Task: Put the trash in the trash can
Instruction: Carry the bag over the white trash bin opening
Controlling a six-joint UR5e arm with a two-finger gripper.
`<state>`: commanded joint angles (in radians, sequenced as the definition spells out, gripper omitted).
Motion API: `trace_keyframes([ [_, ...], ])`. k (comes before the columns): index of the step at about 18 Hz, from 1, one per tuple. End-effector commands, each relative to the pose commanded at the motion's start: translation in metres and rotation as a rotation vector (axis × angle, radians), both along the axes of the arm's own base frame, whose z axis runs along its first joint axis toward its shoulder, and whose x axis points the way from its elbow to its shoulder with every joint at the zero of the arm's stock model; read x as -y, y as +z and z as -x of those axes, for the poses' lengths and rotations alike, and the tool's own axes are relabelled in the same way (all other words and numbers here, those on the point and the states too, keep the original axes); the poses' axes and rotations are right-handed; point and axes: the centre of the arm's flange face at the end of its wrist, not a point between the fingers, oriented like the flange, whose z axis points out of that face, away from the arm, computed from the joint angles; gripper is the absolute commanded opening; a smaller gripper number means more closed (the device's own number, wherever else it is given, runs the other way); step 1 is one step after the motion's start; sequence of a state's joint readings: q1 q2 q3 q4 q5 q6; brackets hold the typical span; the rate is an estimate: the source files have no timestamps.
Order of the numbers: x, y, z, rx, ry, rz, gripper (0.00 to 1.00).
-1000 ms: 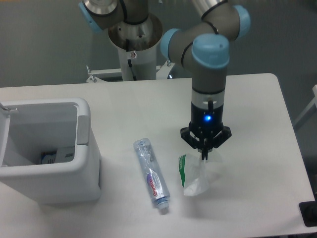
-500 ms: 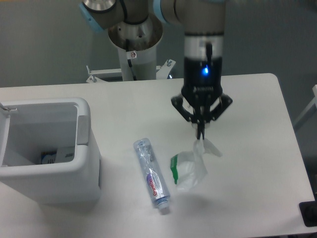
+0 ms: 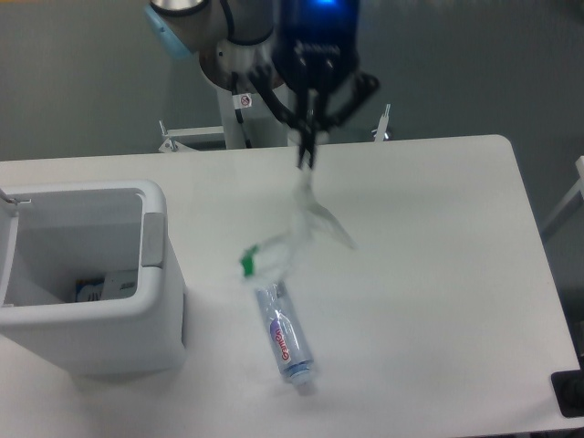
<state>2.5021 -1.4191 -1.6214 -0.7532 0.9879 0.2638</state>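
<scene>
My gripper (image 3: 307, 157) hangs high over the table's back middle, shut on the top of the crumpled clear plastic wrapper (image 3: 294, 235). The wrapper dangles in the air below the fingers, blurred, with its green strip (image 3: 247, 263) at the lower left end. The crushed clear bottle (image 3: 283, 332) with a red-purple label lies flat on the table, below the wrapper's lower end. The white trash can (image 3: 155, 301) stands at the left of the table, its opening facing up, well to the left of the gripper.
Some items lie at the bottom of the trash can (image 3: 100, 287). The arm's base column (image 3: 239, 100) rises behind the table's back edge. A dark object (image 3: 570, 394) sits at the table's front right corner.
The gripper has risen and moved left, lifting the wrapper clear off the table. The wrapper now swings above the bottle's upper end. The bottle and trash can have not moved.
</scene>
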Motion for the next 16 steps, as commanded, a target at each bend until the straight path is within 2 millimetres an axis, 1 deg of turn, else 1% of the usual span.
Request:
trace_keyframes([
  [1,-0.004,0.000,-0.013,0.002,-0.025,-0.001,0.00],
  [3,-0.015,-0.009,-0.039,0.000,-0.088,0.010,0.00],
  [5,-0.027,-0.019,-0.050,-0.012,-0.141,0.028,0.00],
  [7,-0.051,-0.037,-0.076,-0.020,-0.253,0.051,0.00],
  [8,-0.059,-0.045,-0.089,-0.029,-0.298,0.064,0.00],
  [11,-0.073,-0.068,-0.106,-0.032,-0.369,0.096,0.00],
  [14,-0.099,-0.101,-0.118,-0.003,-0.434,0.141,0.00],
  [16,-0.114,-0.112,-0.123,0.012,-0.459,0.156,0.00],
])
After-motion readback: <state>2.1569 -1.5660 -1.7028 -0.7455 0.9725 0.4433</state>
